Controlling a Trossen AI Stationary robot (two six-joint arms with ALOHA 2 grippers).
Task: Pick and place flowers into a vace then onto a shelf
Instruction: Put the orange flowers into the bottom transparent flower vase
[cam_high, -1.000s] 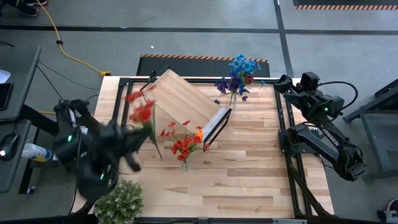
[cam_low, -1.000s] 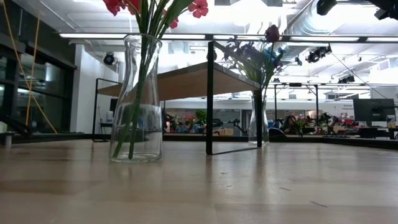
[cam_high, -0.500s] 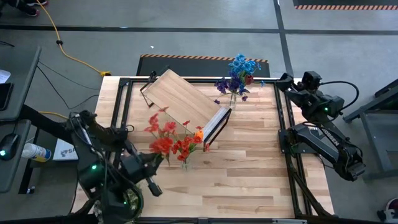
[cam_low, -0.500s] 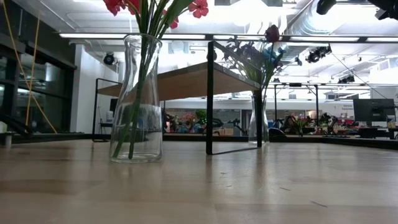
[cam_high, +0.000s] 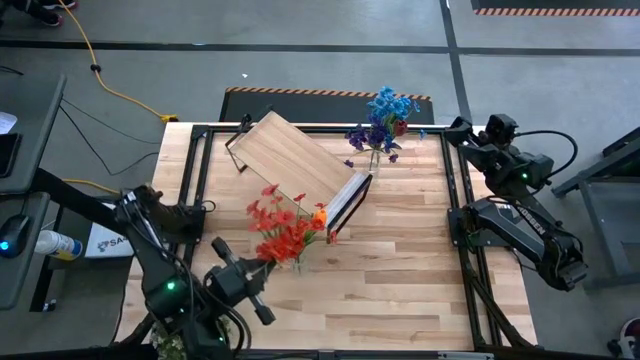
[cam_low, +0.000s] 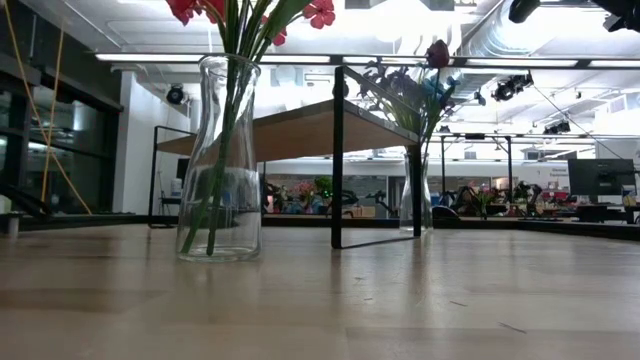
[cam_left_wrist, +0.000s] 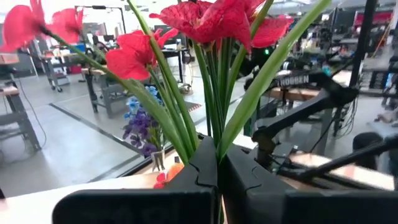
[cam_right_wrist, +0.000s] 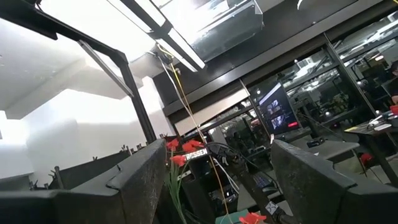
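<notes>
Over the near tabletop (cam_high: 400, 270), left gripper (cam_left_wrist: 219, 163) fingers are pinching red flowers (cam_high: 268, 208), now swung from far left to above the vase (cam_low: 220, 160); insertion next. Right gripper (cam_right_wrist: 217, 180) is idling partly open.

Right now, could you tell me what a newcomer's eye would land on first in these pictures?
Most striking is the bunch of red flowers, its green stems pinched in the shut left gripper near the table's front-left. Next is the clear glass vase holding red and orange stems, beside the tilted wooden shelf. The right gripper waits open off the table's right edge.
</notes>
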